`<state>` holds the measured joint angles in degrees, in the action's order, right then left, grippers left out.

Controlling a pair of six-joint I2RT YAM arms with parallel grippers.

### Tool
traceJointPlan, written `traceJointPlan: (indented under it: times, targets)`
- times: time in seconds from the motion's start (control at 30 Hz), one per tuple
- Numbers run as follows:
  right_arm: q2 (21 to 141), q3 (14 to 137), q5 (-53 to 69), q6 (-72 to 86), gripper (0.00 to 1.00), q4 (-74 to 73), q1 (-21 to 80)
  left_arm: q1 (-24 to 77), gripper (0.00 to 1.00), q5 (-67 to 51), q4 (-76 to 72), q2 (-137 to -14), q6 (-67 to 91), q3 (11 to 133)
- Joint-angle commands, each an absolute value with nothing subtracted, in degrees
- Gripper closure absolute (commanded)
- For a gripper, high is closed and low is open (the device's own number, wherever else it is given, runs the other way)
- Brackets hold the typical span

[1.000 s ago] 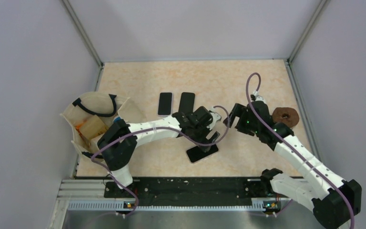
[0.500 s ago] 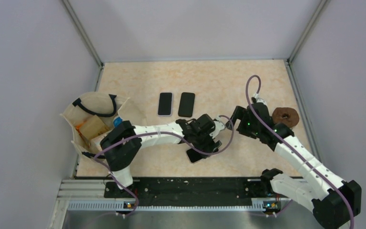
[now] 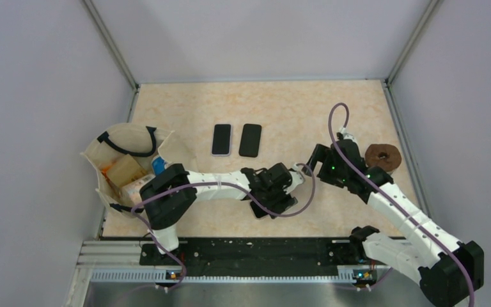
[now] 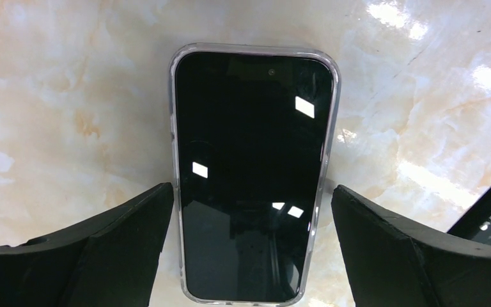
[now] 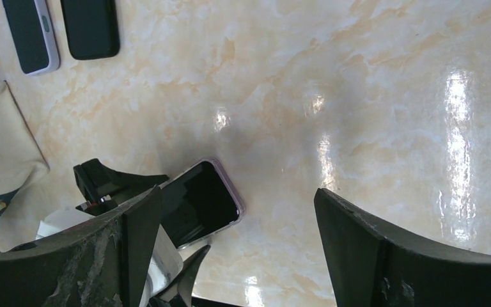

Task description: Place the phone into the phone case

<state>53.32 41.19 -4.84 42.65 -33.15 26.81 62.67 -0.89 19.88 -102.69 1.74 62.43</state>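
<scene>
Cloth bag L, brown ring R

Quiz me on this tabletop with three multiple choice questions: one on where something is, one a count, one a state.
1. Where does the brown ring-shaped object lie?
A. back left corner
B. near the right edge of the beige marble-look table, beside the right arm
C. between the arm bases

2. How many flat dark phone-shaped slabs lie on the table?
A. one
B. five
C. three

3. How does the left gripper stand?
A. open, astride the black phone in a clear case
B. shut on it
C. open, far from it

Answers:
1 B, the ring sits by that arm's wrist.
2 C, two lie side by side at the back and one lies under the left gripper.
3 A, the left wrist view shows a finger on each side.
</scene>
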Motion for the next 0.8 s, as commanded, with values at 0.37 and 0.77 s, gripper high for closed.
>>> traceJointPlan:
  times: [0.37,0.77]
  targets:
    - [49.62,42.26,-7.57,43.61,0.12,-33.36,25.88,64.16,0.53,9.29,24.98,-109.51,4.19,67.05]
    - [45.45,46.75,-13.51,45.25,0.12,-39.44,25.75,58.44,0.60,21.90,24.20,-112.53,19.38,80.95]
